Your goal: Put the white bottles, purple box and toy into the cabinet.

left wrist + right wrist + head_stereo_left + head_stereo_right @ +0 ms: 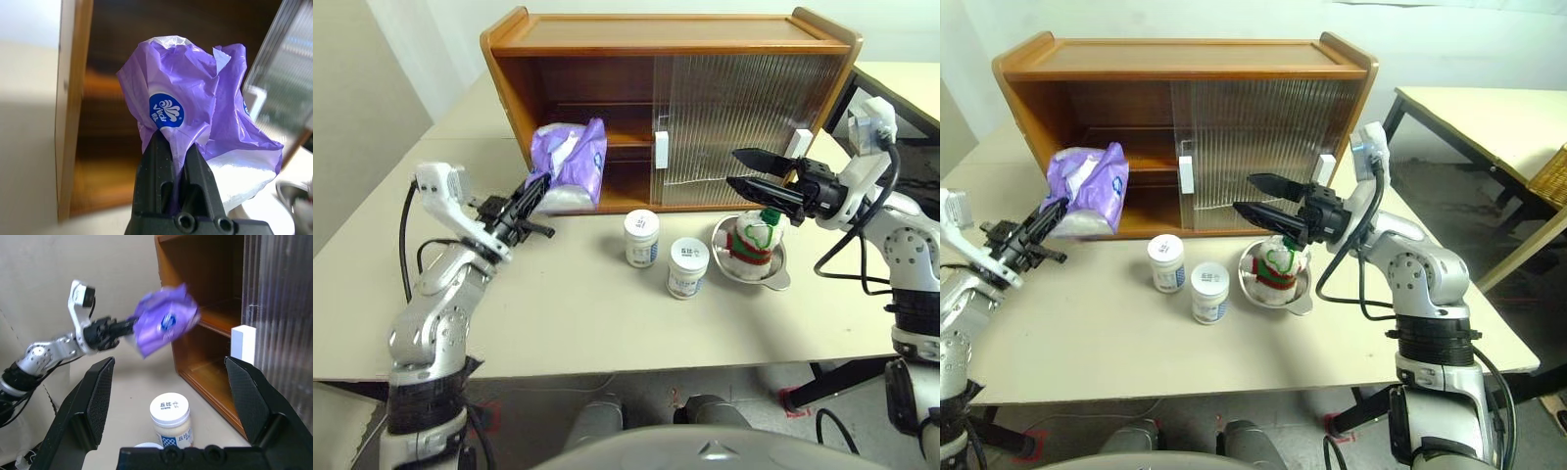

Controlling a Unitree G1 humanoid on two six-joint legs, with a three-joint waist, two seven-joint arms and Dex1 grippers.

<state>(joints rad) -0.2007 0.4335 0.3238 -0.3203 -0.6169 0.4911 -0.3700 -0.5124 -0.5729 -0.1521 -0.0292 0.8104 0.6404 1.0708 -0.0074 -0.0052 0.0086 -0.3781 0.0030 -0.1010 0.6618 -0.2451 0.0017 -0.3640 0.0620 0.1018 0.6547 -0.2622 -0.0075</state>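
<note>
My left gripper [536, 188] is shut on the wrapper of the purple box [570, 162]. It holds the pack off the table in front of the open left side of the cabinet [671, 44]. In the left wrist view the fingers pinch the purple film [181, 122]. Two white bottles [641, 238] [687, 267] stand upright on the table in front of the cabinet. The toy [756, 238] sits in a metal bowl. My right gripper [744, 169] hangs open just above the toy, pointing left, with nothing between its fingers.
The ribbed sliding doors [744, 108] cover the cabinet's right half, and both shelves on the left are open. The metal bowl [775, 277] stands right of the bottles. Another table [1489, 117] stands off to the right, beyond a gap.
</note>
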